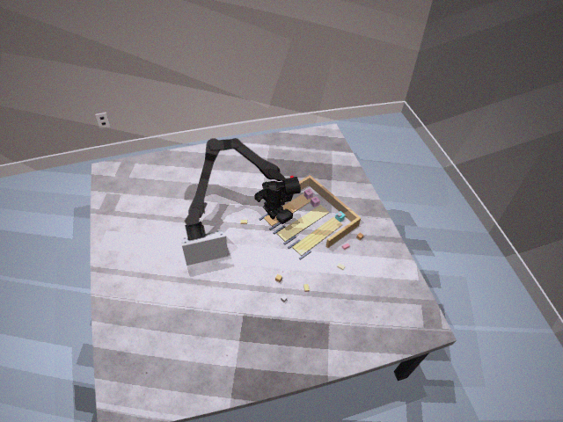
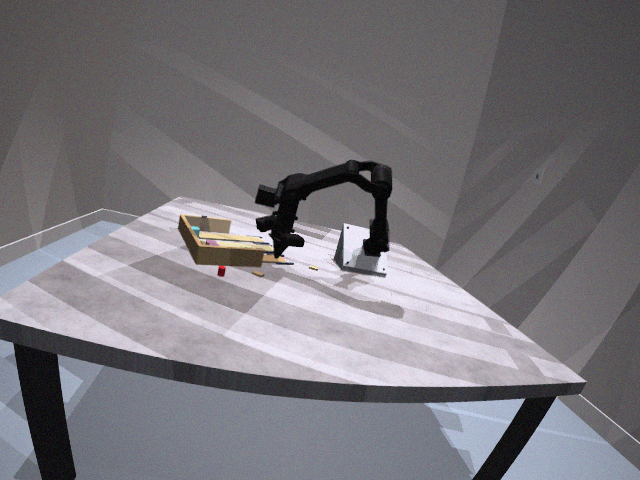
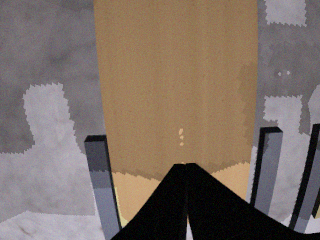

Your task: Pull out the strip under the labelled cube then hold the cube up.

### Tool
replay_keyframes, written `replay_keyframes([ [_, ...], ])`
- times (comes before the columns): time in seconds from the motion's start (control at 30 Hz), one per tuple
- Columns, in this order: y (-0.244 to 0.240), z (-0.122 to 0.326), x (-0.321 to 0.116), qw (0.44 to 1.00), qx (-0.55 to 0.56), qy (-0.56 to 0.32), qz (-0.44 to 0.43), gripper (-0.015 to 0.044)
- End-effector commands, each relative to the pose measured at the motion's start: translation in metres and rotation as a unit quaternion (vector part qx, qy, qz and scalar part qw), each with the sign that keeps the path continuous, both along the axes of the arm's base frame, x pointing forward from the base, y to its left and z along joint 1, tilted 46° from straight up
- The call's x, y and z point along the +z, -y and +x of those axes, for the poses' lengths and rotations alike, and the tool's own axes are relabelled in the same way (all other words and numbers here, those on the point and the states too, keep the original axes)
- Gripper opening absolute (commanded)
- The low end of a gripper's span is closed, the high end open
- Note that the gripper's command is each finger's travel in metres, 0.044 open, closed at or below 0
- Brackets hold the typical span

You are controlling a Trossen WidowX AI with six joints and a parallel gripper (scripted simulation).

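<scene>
My gripper point(image 1: 284, 218) point(image 2: 278, 256) point(image 3: 184, 173) is shut and empty, its tips over the near part of the brown strip point(image 1: 296, 205) point(image 3: 175, 75). The pale yellow strip point(image 1: 302, 224) lies beside it, and the striped yellow strip point(image 1: 316, 237) lies beyond that. A pink cube point(image 1: 309, 193) and a second pink cube point(image 1: 315, 200) are near the far end of the brown strip. A teal cube point(image 1: 339, 215) point(image 2: 195, 230) is at the far end of the striped strip. Labels are too small to read, and the exact support under each cube is unclear.
A wooden frame point(image 1: 333, 198) point(image 2: 227, 256) walls the far ends and sides. Grey guide bars point(image 3: 103, 185) point(image 3: 267, 170) flank the brown strip. A red cylinder point(image 2: 221, 271) stands outside the frame. An orange block point(image 1: 278, 278) and several other small pieces are scattered about.
</scene>
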State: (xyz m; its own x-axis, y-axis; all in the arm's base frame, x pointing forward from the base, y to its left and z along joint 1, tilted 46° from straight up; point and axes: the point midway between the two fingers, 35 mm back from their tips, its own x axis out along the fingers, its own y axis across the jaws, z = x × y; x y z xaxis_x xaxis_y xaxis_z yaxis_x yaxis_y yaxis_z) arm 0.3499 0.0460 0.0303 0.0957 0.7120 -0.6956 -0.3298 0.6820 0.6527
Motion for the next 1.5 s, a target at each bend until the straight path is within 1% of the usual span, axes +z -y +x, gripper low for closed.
replay_keyframes([
  [0.0,-0.0018,0.0,-0.0006,1.0,0.0,-0.001,0.001,0.0],
  [1.27,-0.004,0.0024,-0.0034,1.0,0.0,-0.001,0.002,0.0],
  [1.47,-0.0024,-0.0038,-0.0058,1.0,0.0,-0.001,0.001,0.0],
])
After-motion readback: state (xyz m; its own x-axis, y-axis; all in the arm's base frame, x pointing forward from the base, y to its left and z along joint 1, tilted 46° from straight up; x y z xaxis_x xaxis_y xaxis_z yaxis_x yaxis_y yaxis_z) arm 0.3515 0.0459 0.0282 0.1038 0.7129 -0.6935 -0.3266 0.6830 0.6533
